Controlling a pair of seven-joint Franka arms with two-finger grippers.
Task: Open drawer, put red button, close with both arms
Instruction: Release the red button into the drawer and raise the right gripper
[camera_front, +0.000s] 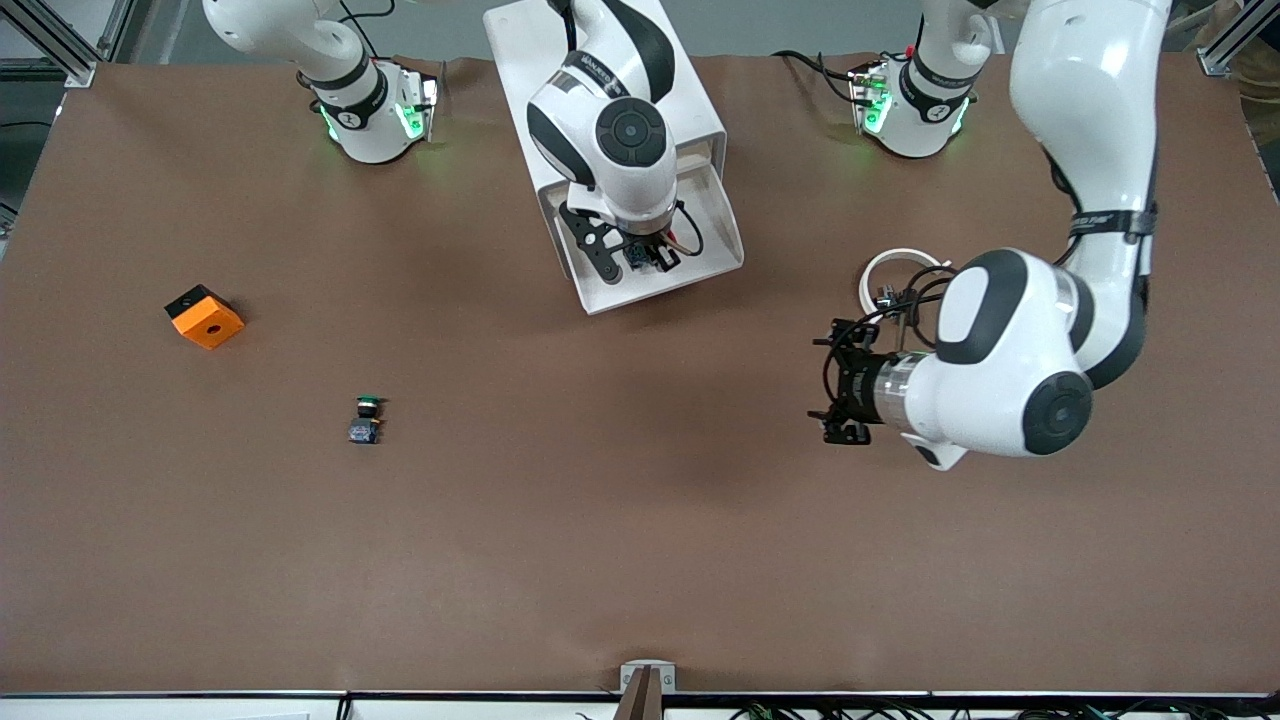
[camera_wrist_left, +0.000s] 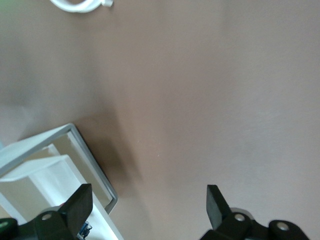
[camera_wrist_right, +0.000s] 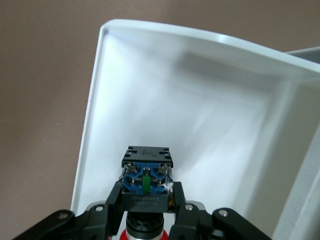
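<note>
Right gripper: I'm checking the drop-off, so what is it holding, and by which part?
The right gripper pinches the red-capped push-button switch by its body, over the open white drawer.

Non-task items on the brown table (camera_front: 640, 560): orange block (camera_front: 204, 317) with a black face and 1 hole on top, toward the right arm's end. Green button (camera_front: 366, 419) lies nearer the front camera than the block, well apart from it. White ring (camera_front: 885, 272) toward the left arm's end, partly hidden; also visible in the left wrist view.
</note>
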